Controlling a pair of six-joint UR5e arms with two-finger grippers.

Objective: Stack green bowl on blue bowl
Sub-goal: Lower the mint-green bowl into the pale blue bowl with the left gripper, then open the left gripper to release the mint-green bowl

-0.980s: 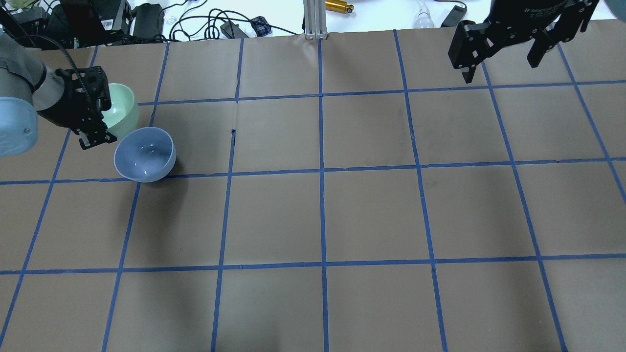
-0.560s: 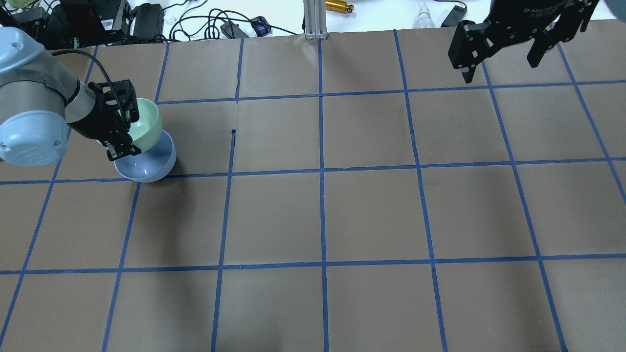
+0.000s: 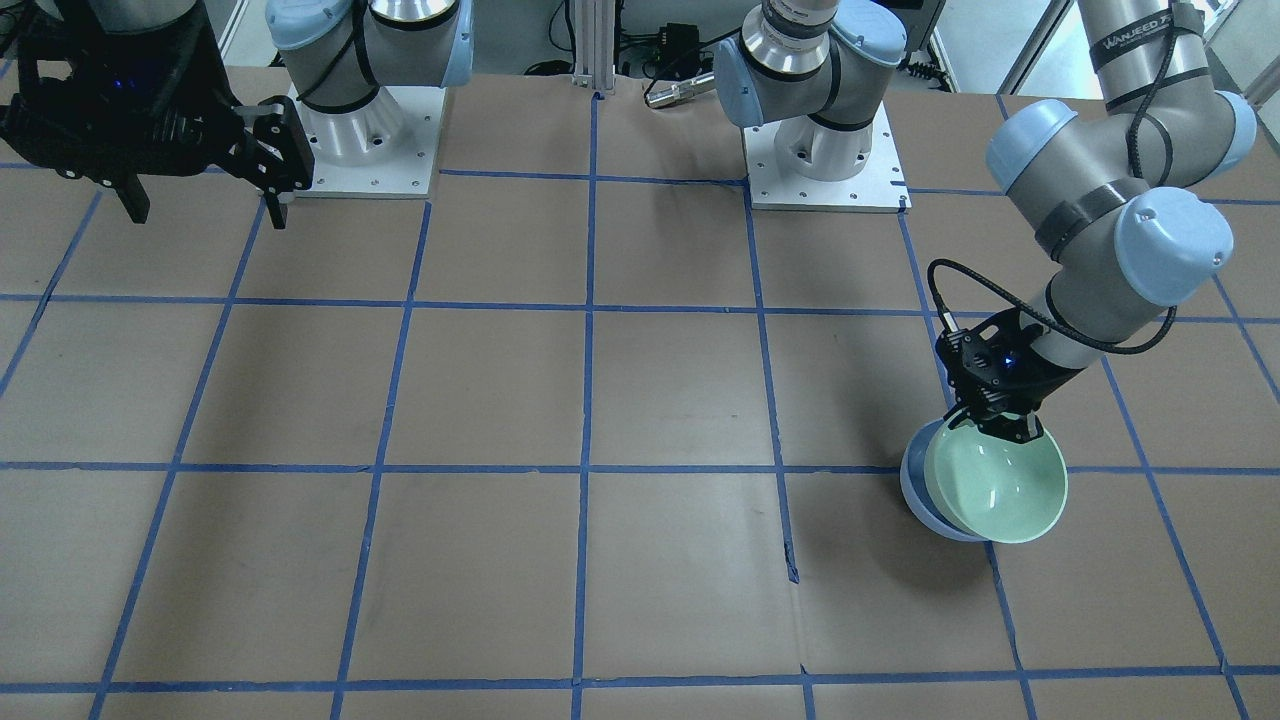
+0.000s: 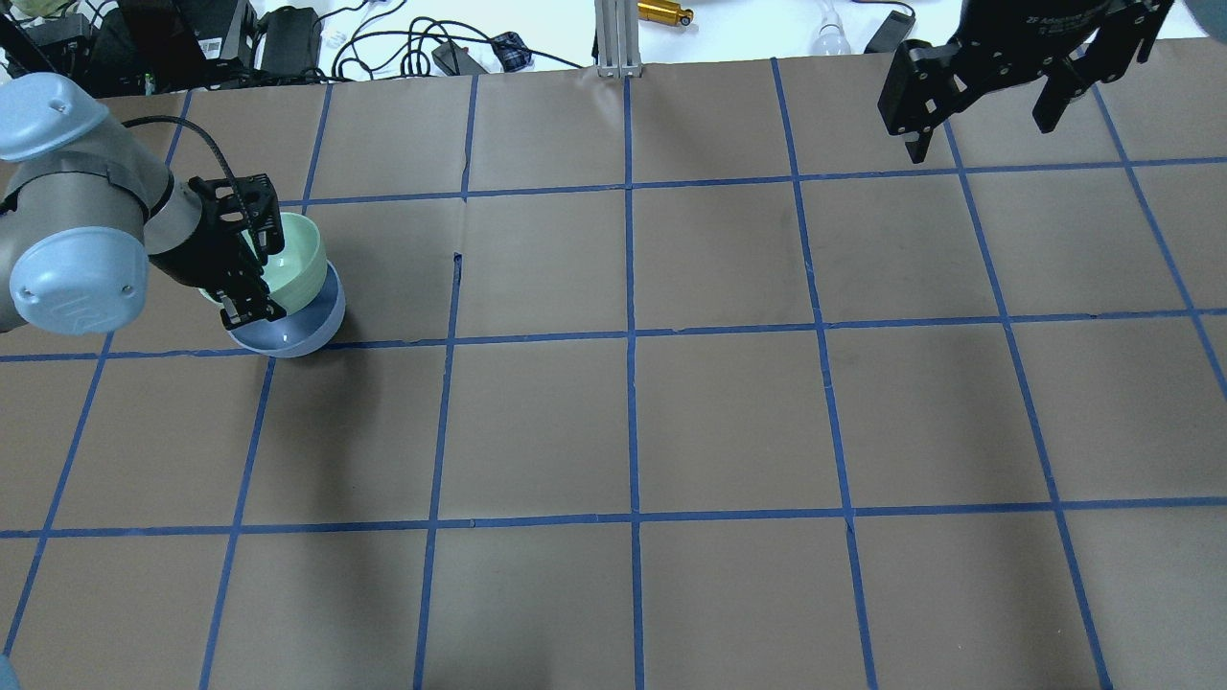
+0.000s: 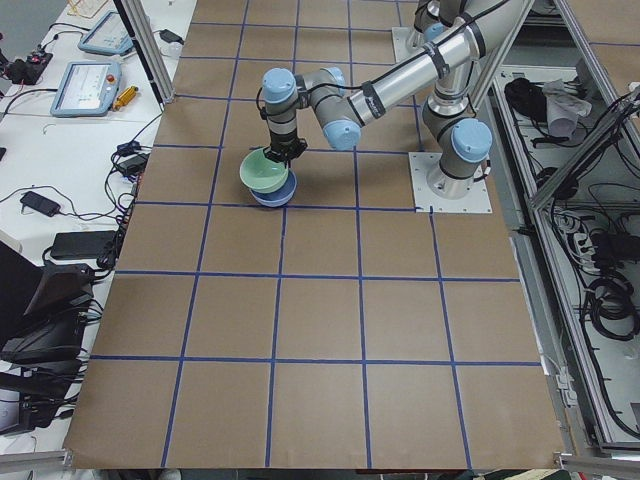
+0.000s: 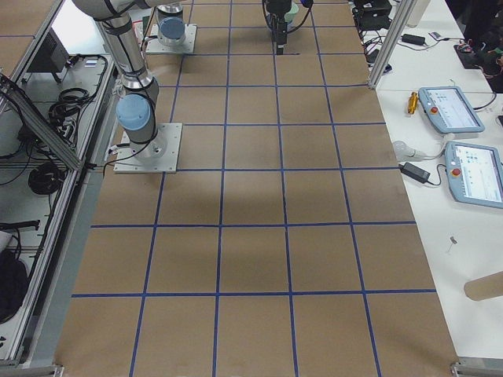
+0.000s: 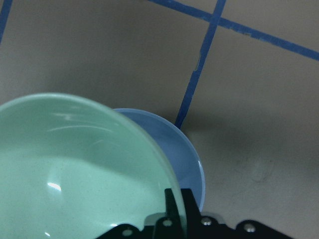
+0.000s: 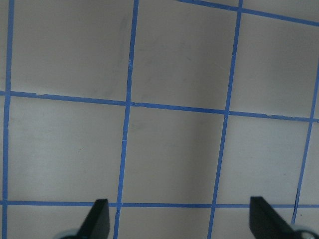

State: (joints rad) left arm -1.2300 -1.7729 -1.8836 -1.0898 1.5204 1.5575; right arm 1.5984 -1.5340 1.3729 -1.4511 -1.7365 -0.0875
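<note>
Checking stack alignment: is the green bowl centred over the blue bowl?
No, the green bowl is offset, leaving a crescent of the blue bowl exposed.

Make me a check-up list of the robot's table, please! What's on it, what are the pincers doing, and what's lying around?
Surface: brown table marked into squares with blue tape.
Job's things: green bowl is held tilted over the blue bowl, overlapping it but not seated level; the blue bowl stands upright on the table.
Clutter: nothing seen on the table.
Pincers: left pincer shut on the green bowl's rim; right pincer open and empty, above the far corner.
Cables: black cable loops at the left wrist; tangled cables beyond the table's far edge.
Surroundings: two handheld screens beside the table.
</note>
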